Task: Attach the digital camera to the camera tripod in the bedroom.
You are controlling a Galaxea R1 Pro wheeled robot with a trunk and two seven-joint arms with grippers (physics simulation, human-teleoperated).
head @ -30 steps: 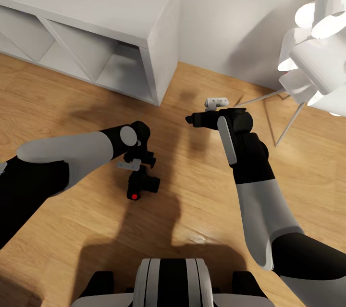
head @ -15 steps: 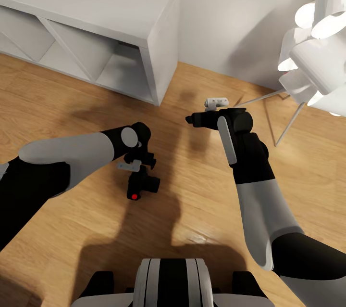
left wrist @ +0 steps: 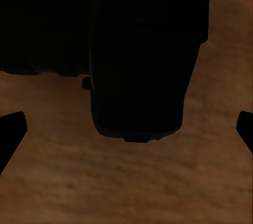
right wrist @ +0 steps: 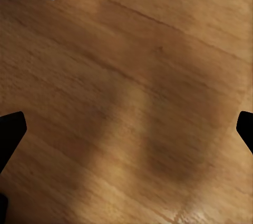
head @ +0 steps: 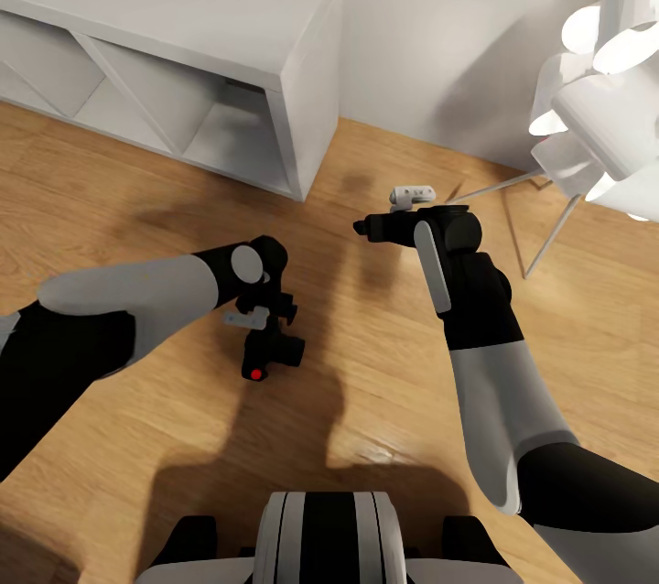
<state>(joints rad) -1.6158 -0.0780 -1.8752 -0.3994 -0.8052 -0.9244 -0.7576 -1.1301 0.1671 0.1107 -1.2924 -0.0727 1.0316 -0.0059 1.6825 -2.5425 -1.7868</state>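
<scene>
We are hovering the spread left hand (head: 265,320) right above the digital camera (head: 268,355) lying on the floor (head: 384,401), right hand (head: 363,226) spread idle; an off-center close risks knocking it away.

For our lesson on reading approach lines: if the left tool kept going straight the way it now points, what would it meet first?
Most likely the digital camera. The left tool is open and points down at it on the wood floor, its fingertips apart at either side. How much gap remains cannot be told.
</scene>
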